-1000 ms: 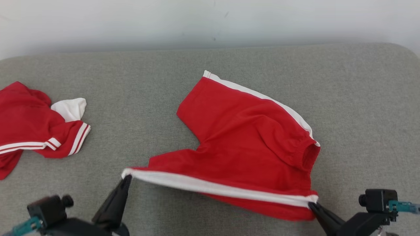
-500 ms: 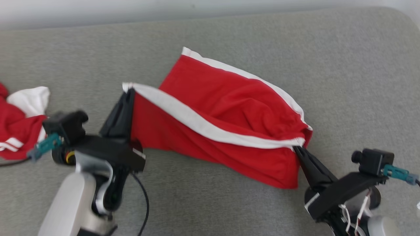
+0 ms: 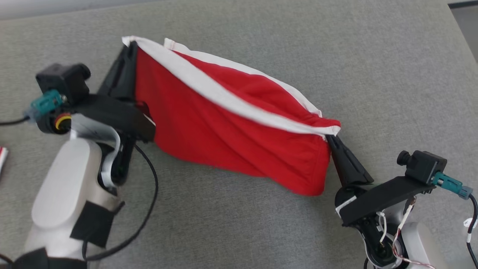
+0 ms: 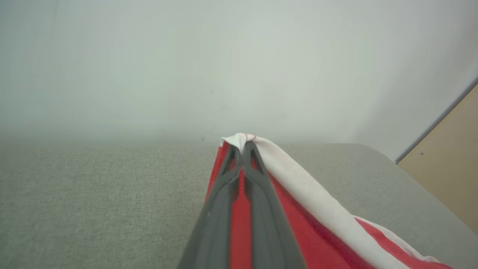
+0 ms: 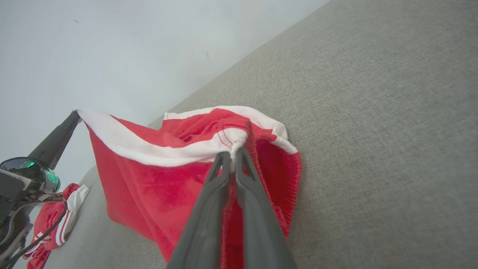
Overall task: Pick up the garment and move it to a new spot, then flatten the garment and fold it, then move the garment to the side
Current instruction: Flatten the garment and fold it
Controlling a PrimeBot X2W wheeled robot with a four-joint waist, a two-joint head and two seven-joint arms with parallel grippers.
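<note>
The garment (image 3: 231, 134) is a pair of red shorts with white side stripes and an elastic waistband, on a grey cushioned surface (image 3: 261, 224). My left gripper (image 3: 129, 43) is shut on the leg-hem end of one white stripe. My right gripper (image 3: 330, 138) is shut on that stripe's waistband end. The stripe sags a little between them and the red cloth hangs down from it, over the other leg lying behind. In the left wrist view the left gripper (image 4: 243, 144) pinches white hem of the garment (image 4: 317, 209). In the right wrist view the right gripper (image 5: 231, 153) pinches the gathered waistband of the garment (image 5: 149, 186).
A second red and white piece of clothing (image 5: 56, 220) lies crumpled far to my left; a sliver of it (image 3: 2, 157) is at the head view's edge. A pale wall (image 4: 239, 56) backs the surface. A tan panel (image 4: 448, 168) stands beyond the rounded far right corner.
Both grippers, still shut on the white stripe, have carried it away from me over the far leg. The head camera has tilted down, so the whole scene has shifted.
</note>
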